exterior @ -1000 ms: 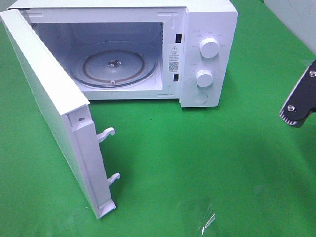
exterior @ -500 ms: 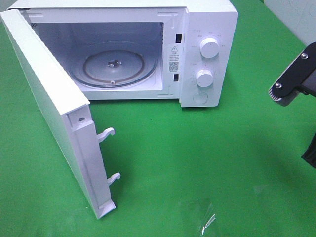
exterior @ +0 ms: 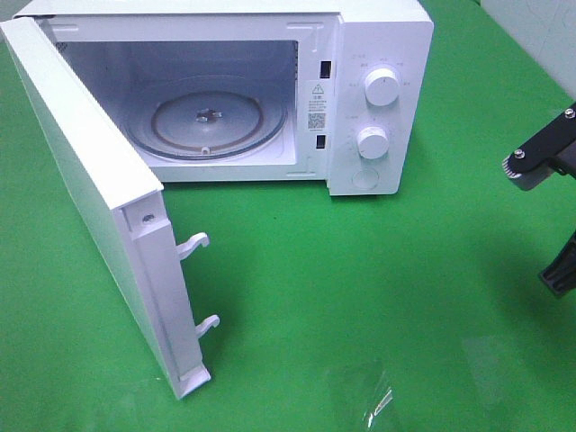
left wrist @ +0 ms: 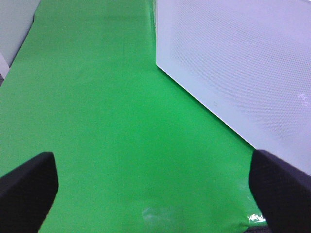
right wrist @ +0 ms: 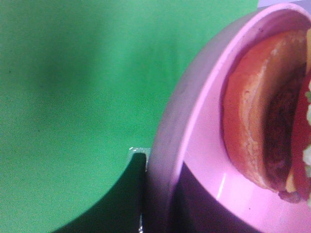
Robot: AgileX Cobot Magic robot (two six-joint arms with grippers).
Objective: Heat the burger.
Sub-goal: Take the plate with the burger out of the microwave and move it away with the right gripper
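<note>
The burger shows only in the right wrist view, lying in a pink plate, very close to the camera. Neither shows in the high view. The white microwave stands at the back with its door swung wide open to the left and its glass turntable bare. My right gripper is at the right edge of the high view, its two fingers nearly closed on the pink plate's rim. My left gripper is open and empty, beside the door's outer face.
Green cloth covers the table. The open door sticks far out toward the front left, with two latch hooks on its edge. Two knobs are on the microwave's right panel. A scrap of clear film lies near the front edge.
At the right edge of the high view, one dark part of my right gripper's body showed a second ago. Now two parts show, and they have drawn slightly right. The microwave has not moved.
</note>
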